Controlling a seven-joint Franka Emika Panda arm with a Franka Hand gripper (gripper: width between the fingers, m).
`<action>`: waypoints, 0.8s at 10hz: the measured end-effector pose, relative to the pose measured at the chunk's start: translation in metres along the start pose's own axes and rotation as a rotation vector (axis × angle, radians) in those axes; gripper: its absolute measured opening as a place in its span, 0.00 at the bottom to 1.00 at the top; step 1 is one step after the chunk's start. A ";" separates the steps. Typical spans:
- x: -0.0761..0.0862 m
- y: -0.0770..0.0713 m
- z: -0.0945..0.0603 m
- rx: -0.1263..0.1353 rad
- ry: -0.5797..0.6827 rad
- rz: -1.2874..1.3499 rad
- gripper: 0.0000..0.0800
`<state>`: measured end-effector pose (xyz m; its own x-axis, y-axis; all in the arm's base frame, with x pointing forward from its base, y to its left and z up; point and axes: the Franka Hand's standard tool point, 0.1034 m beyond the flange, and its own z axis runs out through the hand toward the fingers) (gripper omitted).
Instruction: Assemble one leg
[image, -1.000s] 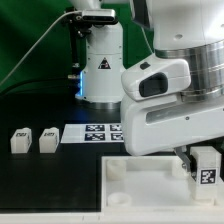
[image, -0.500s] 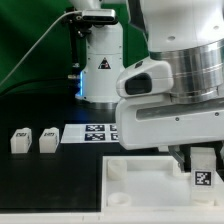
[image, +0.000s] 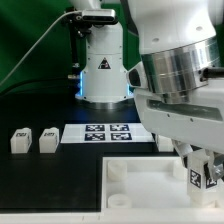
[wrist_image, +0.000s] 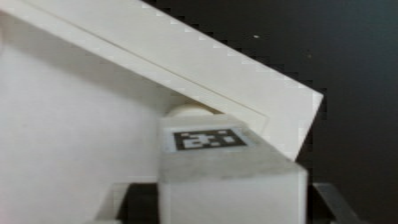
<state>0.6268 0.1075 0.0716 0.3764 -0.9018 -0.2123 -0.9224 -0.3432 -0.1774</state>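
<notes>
The leg (image: 203, 176) hangs at the exterior view's right, low over the near corner of the big white panel (image: 130, 165), with its black-and-white tag facing the camera. The fingers (wrist_image: 139, 206) pinch it from both sides, spread only as wide as the leg itself, one dark pad flat against each flank. In the exterior view the leg stands roughly upright and its lower end is in sight over the panel. The wrist view looks along the leg. Its tag is clear there, and its far end sits right at a small round socket (wrist_image: 187, 103) tucked against the panel's raised rim (wrist_image: 214, 70), though I cannot tell whether the two actually meet. Only the exterior view shows the rest: the bulky white arm (image: 180, 80) leaning in from above, the marker board (image: 100, 132) lying flat on the black table (image: 50, 185) behind the panel, and two more small tagged blocks (image: 20, 141) (image: 47, 139) standing side by side well apart at the exterior view's left.
</notes>
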 end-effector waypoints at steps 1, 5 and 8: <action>-0.001 0.001 0.001 0.009 -0.012 0.125 0.38; -0.003 0.002 0.003 0.006 -0.014 0.057 0.49; -0.003 0.002 0.002 -0.015 -0.010 -0.339 0.78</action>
<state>0.6242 0.1101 0.0703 0.6626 -0.7333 -0.1528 -0.7458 -0.6270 -0.2249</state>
